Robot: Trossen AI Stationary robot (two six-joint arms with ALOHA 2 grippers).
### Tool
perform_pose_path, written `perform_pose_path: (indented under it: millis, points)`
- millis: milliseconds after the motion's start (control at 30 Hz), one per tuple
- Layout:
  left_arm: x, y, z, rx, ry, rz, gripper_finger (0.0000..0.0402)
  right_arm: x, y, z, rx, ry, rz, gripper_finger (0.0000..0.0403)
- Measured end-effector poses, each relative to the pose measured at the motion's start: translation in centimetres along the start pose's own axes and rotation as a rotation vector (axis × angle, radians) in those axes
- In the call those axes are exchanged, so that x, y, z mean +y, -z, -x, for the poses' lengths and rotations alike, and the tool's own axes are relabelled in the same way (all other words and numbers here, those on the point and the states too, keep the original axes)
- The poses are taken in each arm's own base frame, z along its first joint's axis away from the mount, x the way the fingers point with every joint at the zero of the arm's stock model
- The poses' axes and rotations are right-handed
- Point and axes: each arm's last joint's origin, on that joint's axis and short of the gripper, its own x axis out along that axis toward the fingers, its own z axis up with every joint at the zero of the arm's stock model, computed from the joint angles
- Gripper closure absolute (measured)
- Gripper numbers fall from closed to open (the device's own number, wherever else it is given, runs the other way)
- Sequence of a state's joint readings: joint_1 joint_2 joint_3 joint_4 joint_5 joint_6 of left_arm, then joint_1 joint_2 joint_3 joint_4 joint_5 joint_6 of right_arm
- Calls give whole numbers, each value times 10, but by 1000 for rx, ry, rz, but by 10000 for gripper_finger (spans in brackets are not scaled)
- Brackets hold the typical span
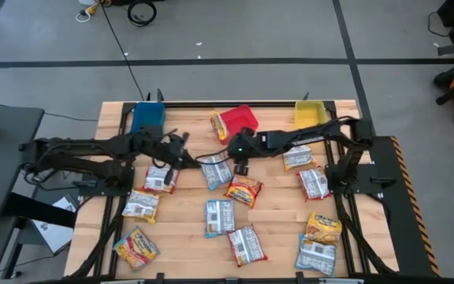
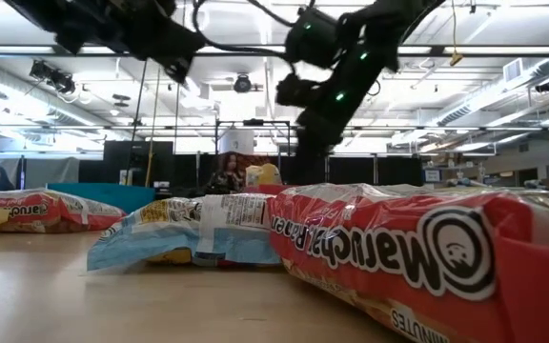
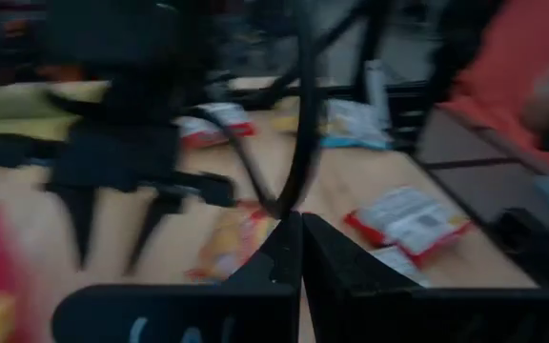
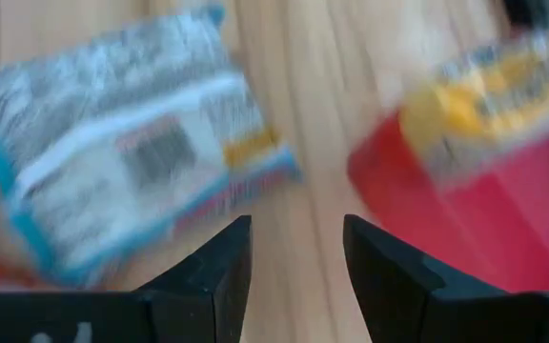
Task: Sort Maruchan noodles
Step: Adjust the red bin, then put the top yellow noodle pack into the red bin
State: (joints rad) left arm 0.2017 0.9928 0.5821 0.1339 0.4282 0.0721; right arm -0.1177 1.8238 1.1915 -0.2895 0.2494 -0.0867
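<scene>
Blue-and-white packet (image 4: 122, 143) lies flat on the wooden table (image 1: 278, 205) just ahead of the empty, parted right gripper (image 4: 296, 276), so it should centre over an edge and descend squarely, while the left gripper (image 3: 300, 250) waits shut and empty beside it.

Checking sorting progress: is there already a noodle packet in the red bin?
Yes, one packet lies in the red bin, at its left edge.
</scene>
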Motion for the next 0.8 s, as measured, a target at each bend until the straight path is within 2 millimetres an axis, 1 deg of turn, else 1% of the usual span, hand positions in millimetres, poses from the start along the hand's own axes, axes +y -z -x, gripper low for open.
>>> perform_pose_path:
  millis: [133,267,400,467,533,600,700,800]
  points:
    - [-3,-5,21,5,-172,23,392,0,-1,-33,-61,111,40,231]
    - [-5,-3,34,40,-306,84,392,-4,5,-61,-79,144,35,231]
    - [-5,-1,36,60,-357,100,392,-13,4,-72,-120,236,-4,231]
    - [-5,-1,36,59,-362,99,392,-16,2,-72,-136,281,-18,231]
    - [-4,-1,34,64,-365,103,392,-19,0,-67,-145,297,-26,231]
    - [-5,-1,34,63,-361,120,392,-17,-3,-53,-121,283,-14,231]
    - [-10,-1,32,62,-334,128,392,-5,-3,-20,-34,240,6,231]
    - [-18,-2,29,59,-288,115,392,6,9,19,122,155,-3,231]
